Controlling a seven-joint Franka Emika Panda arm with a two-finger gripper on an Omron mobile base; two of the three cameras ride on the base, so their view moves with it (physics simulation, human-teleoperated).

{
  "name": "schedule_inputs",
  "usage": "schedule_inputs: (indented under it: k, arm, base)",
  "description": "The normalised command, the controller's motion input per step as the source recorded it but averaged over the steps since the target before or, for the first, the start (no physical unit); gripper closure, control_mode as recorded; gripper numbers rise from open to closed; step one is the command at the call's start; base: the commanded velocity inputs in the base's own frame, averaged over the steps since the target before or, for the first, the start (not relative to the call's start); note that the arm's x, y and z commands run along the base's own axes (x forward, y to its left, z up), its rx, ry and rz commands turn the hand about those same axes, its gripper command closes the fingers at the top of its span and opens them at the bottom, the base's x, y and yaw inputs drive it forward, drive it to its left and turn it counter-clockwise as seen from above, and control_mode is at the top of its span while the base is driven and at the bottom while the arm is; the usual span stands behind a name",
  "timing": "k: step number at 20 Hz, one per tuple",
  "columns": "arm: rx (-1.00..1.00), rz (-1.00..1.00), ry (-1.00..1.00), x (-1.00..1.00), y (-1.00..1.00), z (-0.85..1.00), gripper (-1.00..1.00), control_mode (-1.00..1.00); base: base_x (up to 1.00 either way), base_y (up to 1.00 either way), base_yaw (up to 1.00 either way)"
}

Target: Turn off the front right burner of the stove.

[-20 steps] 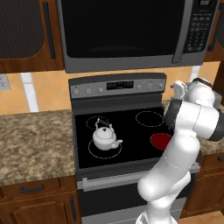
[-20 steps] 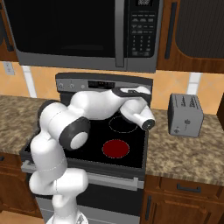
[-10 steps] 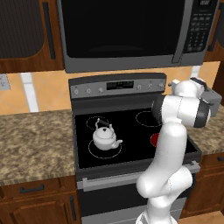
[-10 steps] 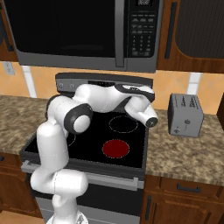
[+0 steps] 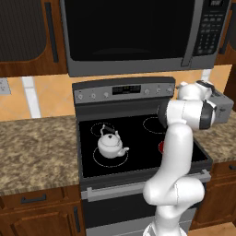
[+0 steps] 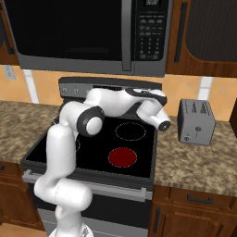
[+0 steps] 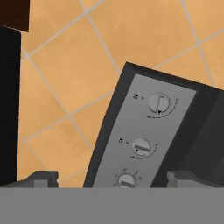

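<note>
The front right burner point(image 6: 122, 157) glows solid red on the near right of the stove point(image 6: 139, 169), so nothing is turned off yet. The gripper point(image 7: 111, 177), fingers apart and empty, faces the knobs point(image 7: 159, 103) at the panel's right end; one needs grasping and turning.

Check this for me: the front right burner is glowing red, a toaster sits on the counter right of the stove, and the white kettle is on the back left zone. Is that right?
Not quite. The white kettle sits on the front left zone, as the left base view shows. The rest holds: the front right burner is solid red, and the toaster stands on the counter right of the stove.
</note>
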Motion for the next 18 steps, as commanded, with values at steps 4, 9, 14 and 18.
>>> schedule_inputs:
  k: [4,9,14,18]
  arm:
    - [0.0,-0.08,0.0,0.34,-0.08,-0.04,-1.0,-1.0]
    - [0.0,-0.14,0.0,0.41,0.0,-0.04,-1.0,-1.0]
    - [0.0,-0.07,0.0,0.22,0.0,-0.1,-1.0,-1.0]
    - [0.01,0.0,0.06,0.0,0.0,-0.11,-1.0,-1.0]
  base:
    - [0.0,0.0,0.0]
    - [0.0,0.0,0.0]
    - [0.0,0.0,0.0]
    - [0.0,0.0,0.0]
